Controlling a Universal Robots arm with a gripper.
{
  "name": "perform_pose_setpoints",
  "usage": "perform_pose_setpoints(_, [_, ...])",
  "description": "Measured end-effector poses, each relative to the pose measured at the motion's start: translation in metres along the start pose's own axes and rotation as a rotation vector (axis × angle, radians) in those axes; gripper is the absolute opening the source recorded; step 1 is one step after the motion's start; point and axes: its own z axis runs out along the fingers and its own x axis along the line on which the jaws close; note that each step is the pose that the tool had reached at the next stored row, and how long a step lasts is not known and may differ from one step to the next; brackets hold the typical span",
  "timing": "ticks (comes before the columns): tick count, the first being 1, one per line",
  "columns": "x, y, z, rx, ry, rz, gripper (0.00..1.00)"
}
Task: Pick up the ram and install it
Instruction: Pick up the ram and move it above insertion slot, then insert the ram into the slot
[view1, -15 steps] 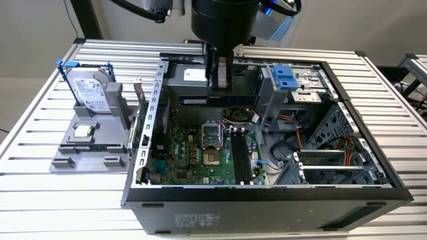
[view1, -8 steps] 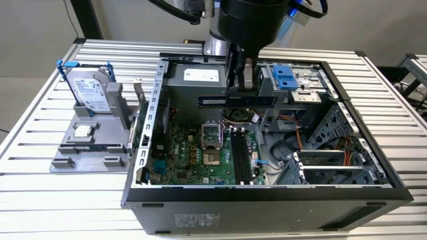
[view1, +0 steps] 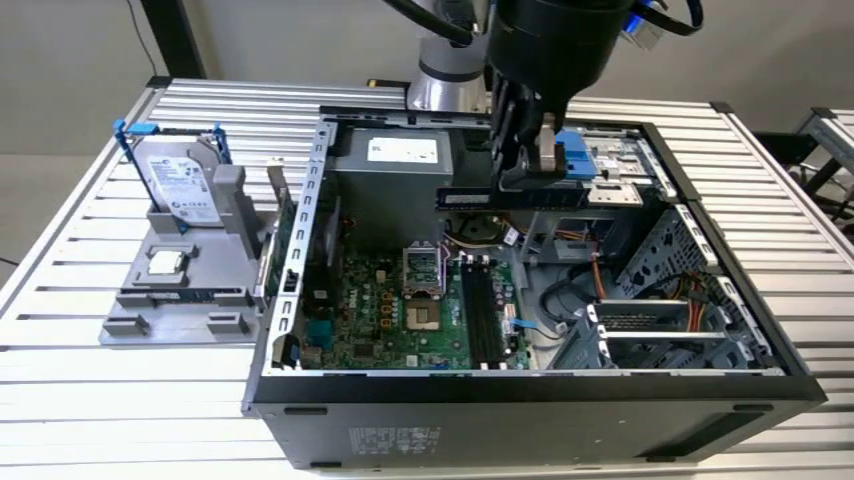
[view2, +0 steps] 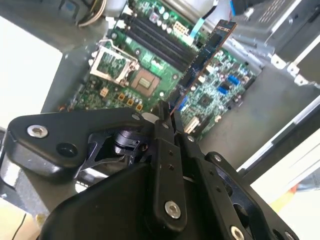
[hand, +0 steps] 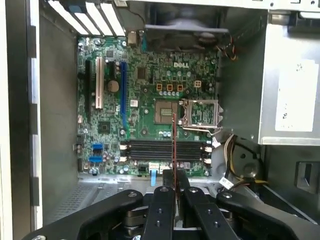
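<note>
The ram (view1: 514, 197) is a long dark-blue stick held level above the open computer case, over the motherboard. My gripper (view1: 527, 165) comes down from above and is shut on the stick near its middle. In the second wrist view the ram (view2: 205, 52) juts out from between the black fingers (view2: 165, 130) toward the board. In the first wrist view the ram (hand: 173, 142) appears edge-on as a thin line rising from my gripper (hand: 175, 176), crossing the black memory slots (hand: 165, 149). These slots (view1: 483, 310) lie well below the stick.
The case (view1: 534, 385) lies on its side on a slatted metal table, with the power supply (view1: 394, 165) at the back and a drive cage (view1: 667, 320) on the exterior view's right. A grey stand carries a silver hard drive (view1: 180, 185) and a CPU chip (view1: 166, 262).
</note>
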Motion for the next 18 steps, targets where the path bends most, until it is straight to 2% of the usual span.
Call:
perform_pose_setpoints(3, [-0.0057,-0.0066,0.0017,-0.0001,0.0000,0.000,0.00])
perform_pose_setpoints(7, [-0.0126,-0.0086,0.0039,-0.0053,0.0000,0.000,0.00])
perform_pose_setpoints(18, [-0.0131,-0.0086,0.0044,-0.0060,0.0000,0.000,0.00])
